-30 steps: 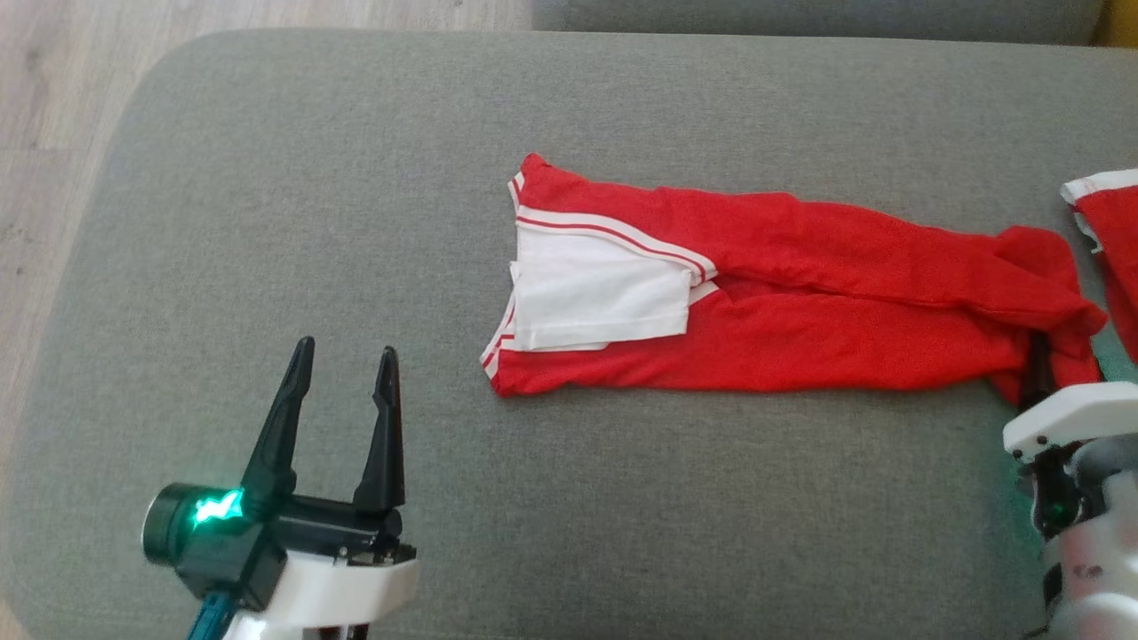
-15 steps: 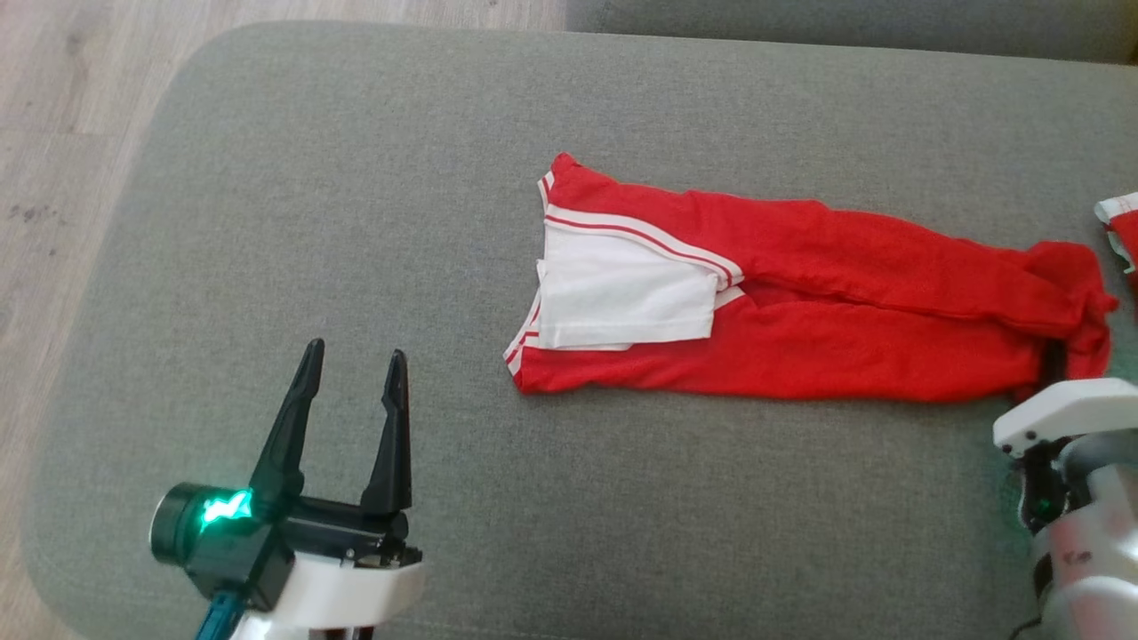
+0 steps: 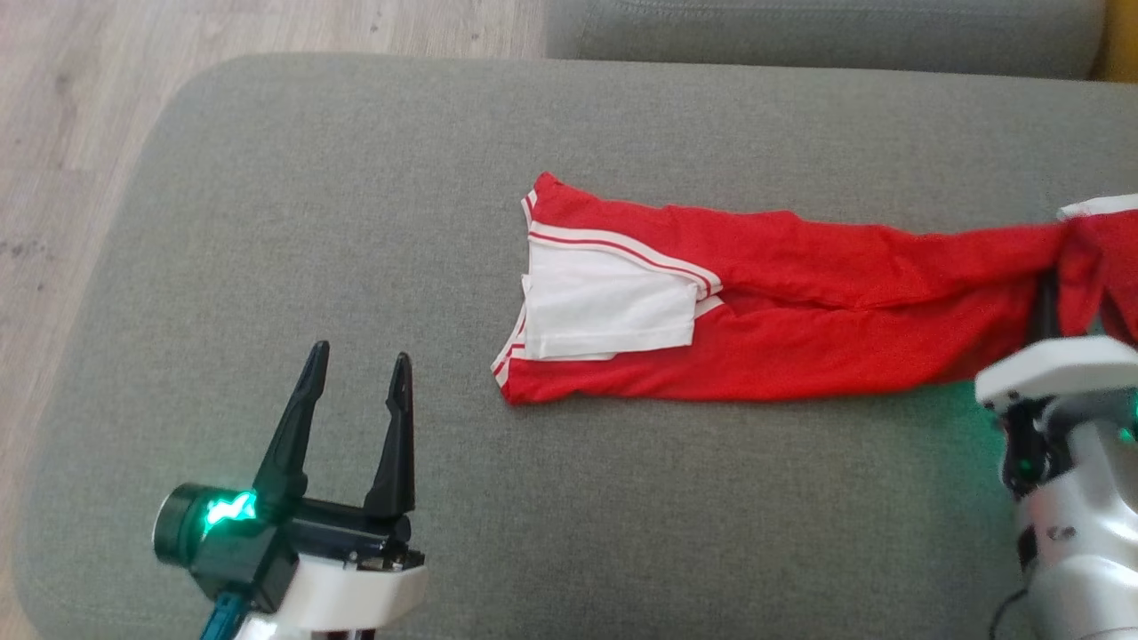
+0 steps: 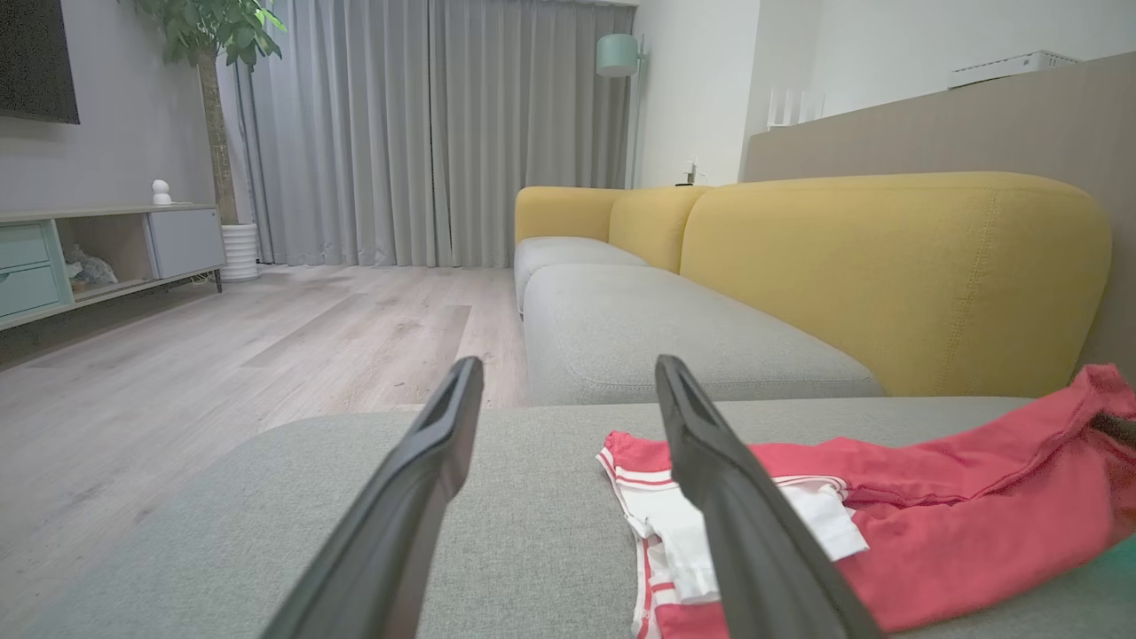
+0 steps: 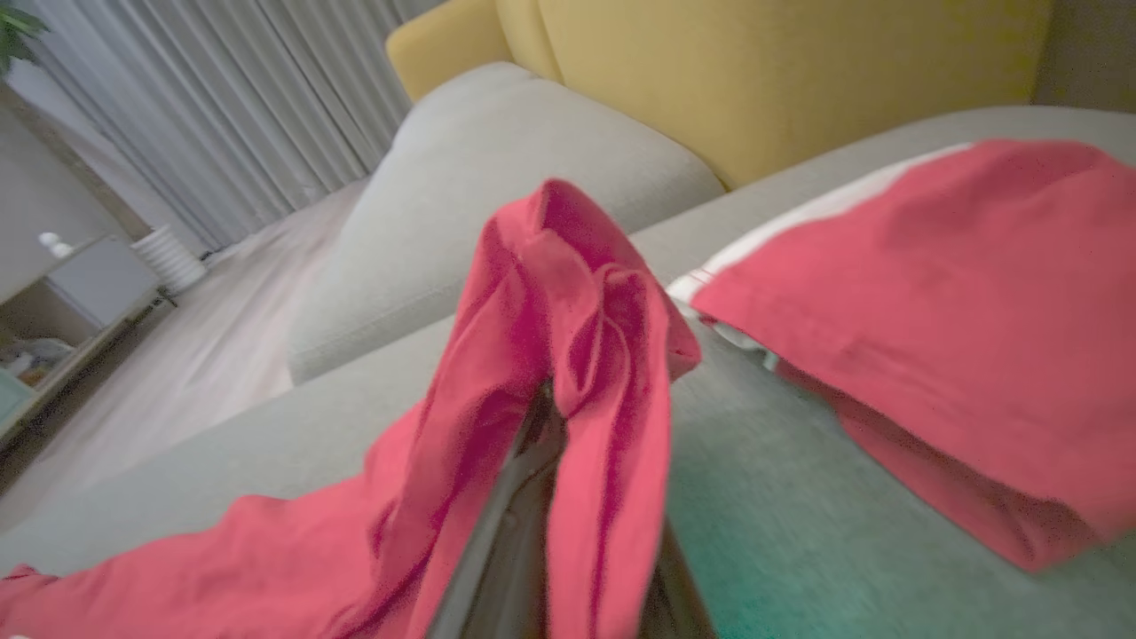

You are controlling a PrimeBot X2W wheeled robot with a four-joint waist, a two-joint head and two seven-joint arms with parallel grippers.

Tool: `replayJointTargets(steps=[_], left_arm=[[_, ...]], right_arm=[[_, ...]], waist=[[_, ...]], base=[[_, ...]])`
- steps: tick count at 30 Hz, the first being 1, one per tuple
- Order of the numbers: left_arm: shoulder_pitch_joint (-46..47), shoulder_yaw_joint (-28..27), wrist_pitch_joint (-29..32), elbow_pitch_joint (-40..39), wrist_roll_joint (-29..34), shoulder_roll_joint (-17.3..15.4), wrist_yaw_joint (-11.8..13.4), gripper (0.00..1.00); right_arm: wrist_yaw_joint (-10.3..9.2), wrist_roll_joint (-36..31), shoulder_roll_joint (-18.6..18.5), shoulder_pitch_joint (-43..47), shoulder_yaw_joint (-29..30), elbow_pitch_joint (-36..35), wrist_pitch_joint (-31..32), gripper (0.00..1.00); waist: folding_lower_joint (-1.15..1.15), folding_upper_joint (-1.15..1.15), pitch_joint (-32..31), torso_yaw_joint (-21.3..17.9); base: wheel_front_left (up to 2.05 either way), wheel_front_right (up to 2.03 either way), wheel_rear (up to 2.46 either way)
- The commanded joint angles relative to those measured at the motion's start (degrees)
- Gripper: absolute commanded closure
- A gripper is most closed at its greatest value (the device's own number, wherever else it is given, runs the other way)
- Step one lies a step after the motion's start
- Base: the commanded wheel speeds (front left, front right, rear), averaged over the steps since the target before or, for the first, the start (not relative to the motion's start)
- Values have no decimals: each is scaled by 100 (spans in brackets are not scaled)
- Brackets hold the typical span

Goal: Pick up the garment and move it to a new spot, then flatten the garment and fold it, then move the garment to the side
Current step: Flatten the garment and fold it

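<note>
The garment [image 3: 800, 302] is red with white striped trim and a white panel, and it lies lengthwise on the grey cushion [image 3: 311, 222]. My right gripper [image 3: 1047, 307] is shut on its right end, which is raised off the cushion. In the right wrist view the red cloth [image 5: 568, 293] drapes over both fingers of the right gripper [image 5: 550, 426] and hides their tips. My left gripper [image 3: 360, 356] stands open and holds nothing, left of the garment's striped end. The left wrist view has the left gripper [image 4: 570, 364] with the garment [image 4: 958, 515] to its right.
A second red piece with a white edge [image 3: 1111, 267] lies at the cushion's right edge, close to the held end [image 5: 932, 311]. Wood floor [image 3: 53, 133] lies beyond the cushion's left edge. A yellow sofa back [image 4: 887, 266] rises behind.
My right gripper has shut on the garment's bunched right end and raised it, drawing the cloth out straighter to the right. The head camera shifted. The left gripper stayed open and still.
</note>
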State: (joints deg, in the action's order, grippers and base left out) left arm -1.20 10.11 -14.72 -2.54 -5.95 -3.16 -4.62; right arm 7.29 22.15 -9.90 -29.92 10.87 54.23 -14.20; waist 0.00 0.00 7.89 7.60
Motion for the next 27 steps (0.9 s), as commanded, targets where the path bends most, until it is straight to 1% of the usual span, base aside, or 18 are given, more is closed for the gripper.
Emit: replayJointTargets(steps=[1, 7, 8, 13, 16, 20, 27], left_arm=[[90, -159, -28, -161, 75, 23, 3, 0], [40, -127, -28, -118, 73, 25, 11, 0], [40, -127, -28, -118, 73, 25, 11, 0], [-1, -57, -28, -93, 40, 27, 48, 0], [0, -17, -28, -81, 10, 27, 80, 0], [10, 33, -28, -52, -40, 27, 114, 0], [52, 124, -28, -7, -144, 28, 165, 0]], right_arm=[[20, 142, 37, -136, -346, -422, -72, 100], [20, 495, 221, -172, -1102, -1177, -78, 100], [20, 495, 221, -172, -1102, -1177, -78, 100], [20, 770, 434, -268, -1914, -1536, -28, 100], [20, 935, 550, -350, -2399, -1656, 77, 100], [20, 1155, 649, -477, -2942, -1591, 220, 100], [20, 1565, 699, -699, -3771, -998, 581, 100]], waist=[[0, 0, -68, -16], [0, 0, -232, 76], [0, 0, -232, 76], [0, 0, -328, 303], [0, 0, -340, 506], [0, 0, -319, 821], [0, 0, -211, 1340]], base=[[0, 0, 0], [0, 0, 0], [0, 0, 0], [0, 0, 0], [0, 0, 0], [0, 0, 0], [0, 0, 0]])
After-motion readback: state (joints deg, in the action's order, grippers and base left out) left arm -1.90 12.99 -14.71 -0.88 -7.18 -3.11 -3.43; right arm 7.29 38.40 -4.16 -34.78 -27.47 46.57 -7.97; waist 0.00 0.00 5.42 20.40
